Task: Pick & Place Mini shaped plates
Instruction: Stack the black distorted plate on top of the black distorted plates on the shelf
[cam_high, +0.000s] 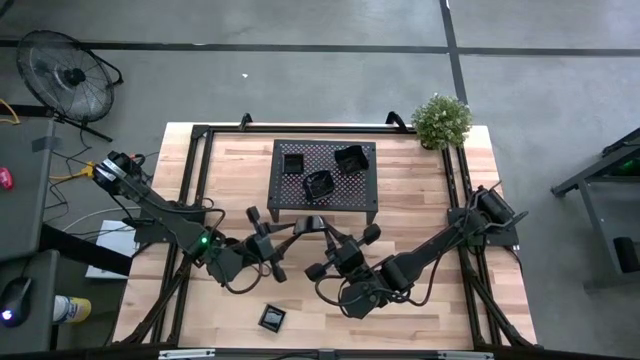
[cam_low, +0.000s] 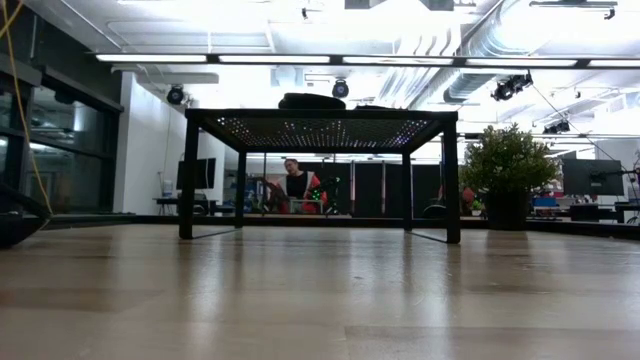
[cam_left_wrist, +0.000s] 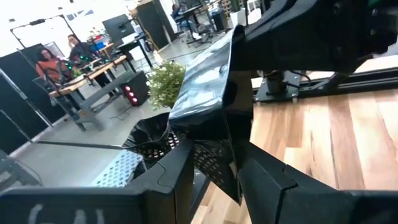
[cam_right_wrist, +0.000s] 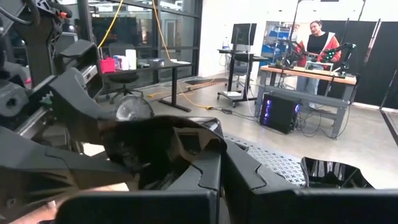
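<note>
One glossy black mini plate (cam_high: 311, 222) is held in the air above the table's middle, just in front of the rack, with both grippers on it. My left gripper (cam_high: 299, 229) comes from the left and my right gripper (cam_high: 323, 229) from the right. Only the right one is shut on this plate. Three more mini plates (cam_high: 293, 163) (cam_high: 351, 158) (cam_high: 318, 184) lie on top of the black mesh rack (cam_high: 325, 200). Another small plate (cam_high: 272, 318) lies flat on the wood near the table's near edge. The low view shows neither gripper. My left gripper has the plate's lower end (cam_left_wrist: 219, 163) between its two parted fingers (cam_left_wrist: 176, 168), coming level from the table's left. The plate stands tilted up from between them, clear of the table. My right gripper pinches the same plate by its rim (cam_right_wrist: 186, 144) between its two fingers (cam_right_wrist: 249, 171), coming from the table's right. In the left wrist view it sits on the plate's upper end (cam_left_wrist: 233, 46). The plate is lifted clear.
The mesh rack stands on four legs (cam_low: 186, 180) at the table's far middle. A potted plant (cam_high: 441, 120) stands at the far right corner. Bare wood lies left and right of the rack. A fan (cam_high: 68, 75) stands on the floor beyond the table, and people sit at desks in the room.
</note>
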